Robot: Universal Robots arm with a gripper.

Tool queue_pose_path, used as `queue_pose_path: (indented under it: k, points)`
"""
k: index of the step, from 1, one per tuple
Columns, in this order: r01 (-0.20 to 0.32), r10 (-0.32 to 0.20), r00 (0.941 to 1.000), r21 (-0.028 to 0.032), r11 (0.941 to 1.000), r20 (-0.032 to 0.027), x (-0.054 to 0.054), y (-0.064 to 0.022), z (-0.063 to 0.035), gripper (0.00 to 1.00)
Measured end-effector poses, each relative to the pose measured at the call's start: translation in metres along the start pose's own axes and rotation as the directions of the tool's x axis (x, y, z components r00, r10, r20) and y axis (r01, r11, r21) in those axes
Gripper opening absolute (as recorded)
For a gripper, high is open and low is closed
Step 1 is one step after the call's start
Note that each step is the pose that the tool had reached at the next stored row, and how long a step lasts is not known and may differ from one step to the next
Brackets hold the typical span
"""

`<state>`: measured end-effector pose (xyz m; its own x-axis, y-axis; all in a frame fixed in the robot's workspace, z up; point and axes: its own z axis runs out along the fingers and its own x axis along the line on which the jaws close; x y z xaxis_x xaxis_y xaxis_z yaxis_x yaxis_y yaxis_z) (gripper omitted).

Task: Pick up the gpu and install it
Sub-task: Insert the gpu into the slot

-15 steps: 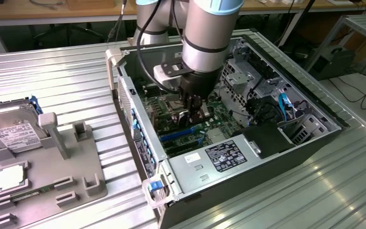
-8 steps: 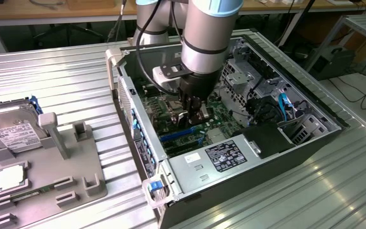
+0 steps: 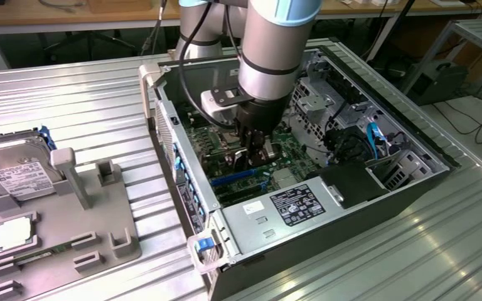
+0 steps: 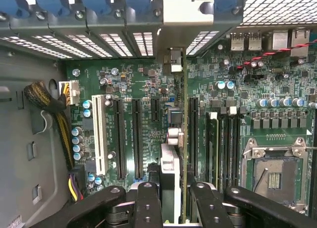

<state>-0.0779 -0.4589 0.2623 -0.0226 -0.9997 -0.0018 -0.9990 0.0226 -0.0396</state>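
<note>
The step in hand is the installing, not the picking up: the gpu (image 4: 184, 134) is already in the grip. The jaws are closed only part of the way, one on each flat face of the card, and they hold it on its edge. In the wrist view the card appears as one thin line running away from the jaws to its silvery bracket (image 4: 183, 10), which stands at the rear wall of the case (image 3: 442, 160), near the perforated slot covers.

In the exterior view the arm (image 3: 266, 63) reaches down into the open case, which lies on its side on the worktop (image 3: 73, 113). The card hangs over the motherboard (image 4: 277, 89), in the row of long black slots (image 4: 136, 134) and parallel to them. I cannot tell if its lower edge already touches a slot or is only close above it. The card looks upright and not twisted.

In my judgement the task is well advanced, but the card is not yet seated. The seating calls for exact alignment: the edge connector must meet one slot along its whole length, and the bracket must go into its opening at the rear wall at the same time. Then it needs a straight, firm push with no tilt, because a slanted card could jam or stress the board.
</note>
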Motion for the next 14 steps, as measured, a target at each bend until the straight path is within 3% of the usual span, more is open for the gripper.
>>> queue_pose_path:
  k: [14]
  points:
    - [0.0, 0.0, 1.0, 0.0, 1.0, -0.0001, 0.0001, 0.0052, 0.0034, 0.28]
